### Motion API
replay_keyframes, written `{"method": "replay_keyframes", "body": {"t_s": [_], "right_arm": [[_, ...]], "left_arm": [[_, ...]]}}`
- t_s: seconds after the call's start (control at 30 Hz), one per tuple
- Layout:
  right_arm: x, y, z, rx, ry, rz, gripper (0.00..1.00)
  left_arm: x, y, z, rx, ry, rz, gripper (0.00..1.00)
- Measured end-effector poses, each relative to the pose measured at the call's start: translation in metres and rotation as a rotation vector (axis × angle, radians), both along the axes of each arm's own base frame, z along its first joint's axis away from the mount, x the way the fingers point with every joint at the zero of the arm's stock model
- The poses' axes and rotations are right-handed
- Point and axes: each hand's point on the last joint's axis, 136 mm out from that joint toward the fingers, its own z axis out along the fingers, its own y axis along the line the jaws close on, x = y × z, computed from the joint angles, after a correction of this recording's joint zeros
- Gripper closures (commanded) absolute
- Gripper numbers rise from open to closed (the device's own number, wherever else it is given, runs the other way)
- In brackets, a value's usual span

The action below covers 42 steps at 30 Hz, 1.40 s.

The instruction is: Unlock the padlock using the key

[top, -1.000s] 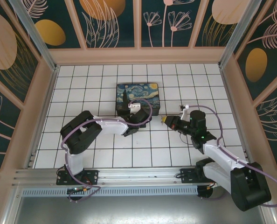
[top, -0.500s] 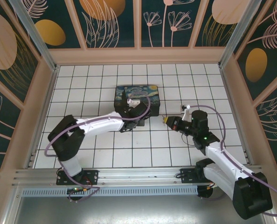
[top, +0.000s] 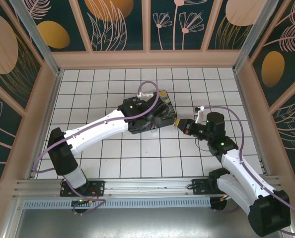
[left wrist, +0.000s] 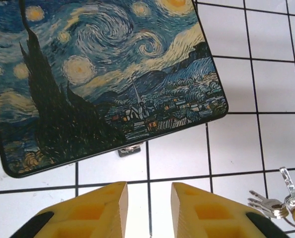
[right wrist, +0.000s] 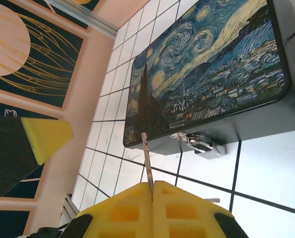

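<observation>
One tiny silver-grey padlock (right wrist: 200,145) hangs on the front wall of the starry-lidded black box (right wrist: 212,64), at nine o'clock from the thin silvery key (right wrist: 147,166), which is clamped between the fingers of the right gripper (right wrist: 152,191). The left gripper (left wrist: 147,208) has its fingers apart and empty.

Overhead looks down — wrists close, share box (left wrist: 103,74).

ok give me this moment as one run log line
left gripper: open, empty, near box front | right gripper: shut on key | padlock: at box front latch, key apart from it
</observation>
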Motion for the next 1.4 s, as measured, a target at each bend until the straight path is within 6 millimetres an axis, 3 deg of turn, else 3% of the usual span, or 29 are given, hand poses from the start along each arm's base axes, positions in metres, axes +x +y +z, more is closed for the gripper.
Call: {"method": "replay_keyframes", "body": {"t_s": [0.07, 0.2, 0.37, 0.47, 0.77, 0.93, 1.07, 1.4], "right_arm": [[-0.001, 0.000, 0.001, 0.000, -0.002, 0.000, 0.96], [-0.002, -0.002, -0.006, -0.020, 0.013, -0.005, 0.96], [0.003, -0.017, -0.017, -0.064, 0.037, -0.052, 0.96], [0.007, -0.027, -0.024, -0.086, 0.056, -0.083, 0.96], [0.016, -0.039, -0.030, -0.112, 0.076, -0.113, 0.96], [0.018, -0.042, -0.029, -0.108, 0.075, -0.115, 0.96], [0.019, -0.044, -0.029, -0.109, 0.071, -0.112, 0.96], [0.018, -0.043, -0.028, -0.100, 0.070, -0.098, 0.96]], "left_arm": [[-0.001, 0.003, -0.008, 0.031, 0.015, 0.001, 0.59], [-0.021, 0.010, -0.059, 0.084, 0.112, 0.011, 0.36], [-0.050, -0.003, -0.127, 0.139, 0.193, 0.017, 0.35], [-0.047, -0.010, -0.148, 0.137, 0.187, 0.046, 0.35], [-0.008, -0.031, -0.164, 0.103, 0.064, 0.162, 0.40], [0.000, -0.028, -0.179, 0.135, 0.042, 0.219, 0.42], [0.006, -0.023, -0.175, 0.155, 0.003, 0.250, 0.42], [0.020, -0.014, -0.175, 0.167, -0.046, 0.307, 0.57]]}}
